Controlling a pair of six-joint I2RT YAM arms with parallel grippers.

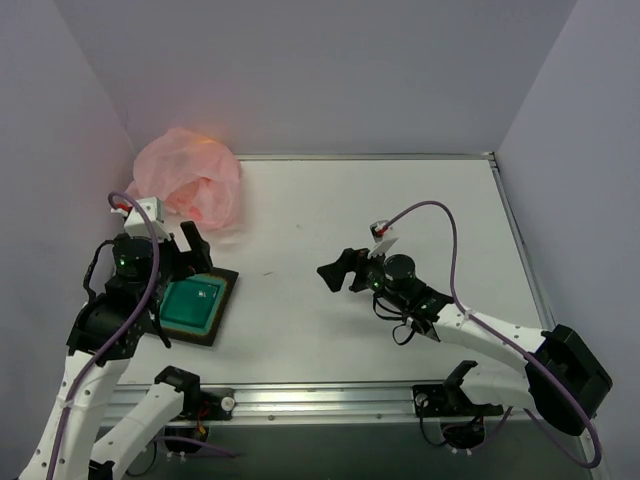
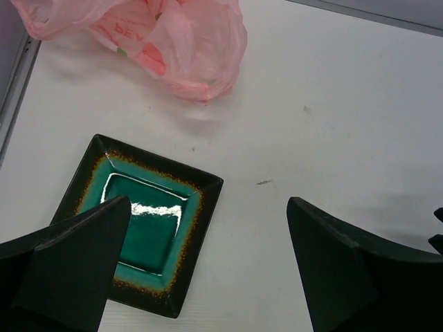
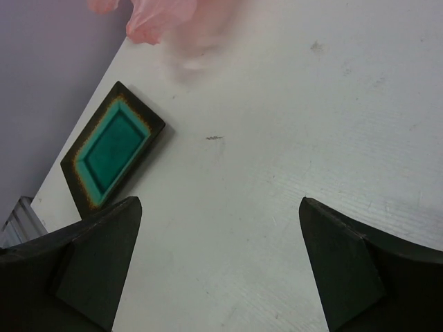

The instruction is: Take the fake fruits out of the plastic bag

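Note:
The pink plastic bag [image 1: 190, 185] lies crumpled at the back left corner of the table. It also shows in the left wrist view [image 2: 180, 41] and at the top of the right wrist view [image 3: 159, 14]. An orange tint shows through the film at its top in the top view. No fake fruit shows clearly; they are hidden by the film. My left gripper [image 1: 188, 262] [image 2: 208, 207] is open and empty, above the table in front of the bag. My right gripper [image 1: 340, 272] [image 3: 220, 204] is open and empty over the middle of the table, pointing left.
A dark square tray with a teal inside [image 1: 228, 285] lies at the near left, partly under my left gripper. It also shows in the left wrist view [image 2: 208, 187] and the right wrist view [image 3: 156, 124]. Grey walls close in the table on three sides.

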